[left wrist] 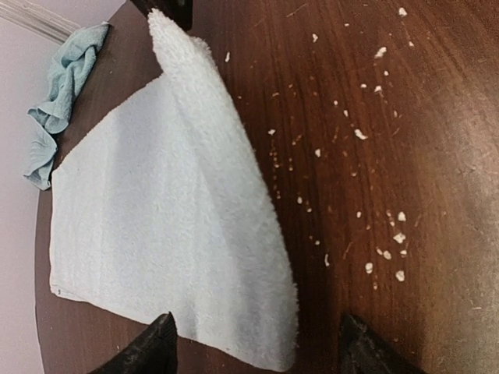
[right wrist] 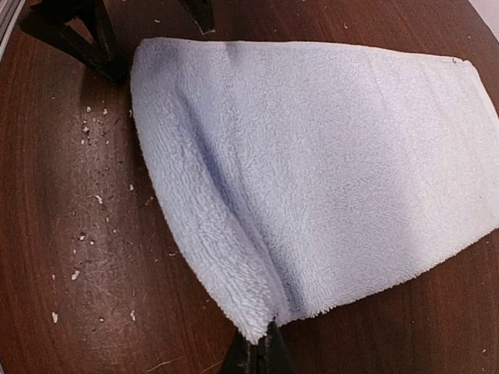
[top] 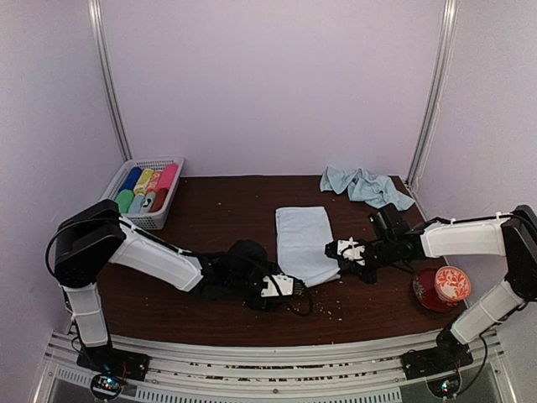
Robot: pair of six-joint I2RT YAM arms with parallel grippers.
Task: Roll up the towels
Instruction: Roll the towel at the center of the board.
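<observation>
One pale-blue towel is spread flat at the centre of the table, its near edge folded up into a thick lip. The second towel is seen crumpled at about 1 o'clock by the far edge. The lip's 4 o'clock end is pinched between the pressed-together fingers of the right gripper, and the left gripper is held with jaws spread around the 7 o'clock end.

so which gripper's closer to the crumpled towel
Right. The right gripper is on the near side of the crumpled towel; the left gripper is farther toward the robot, leftward.
</observation>
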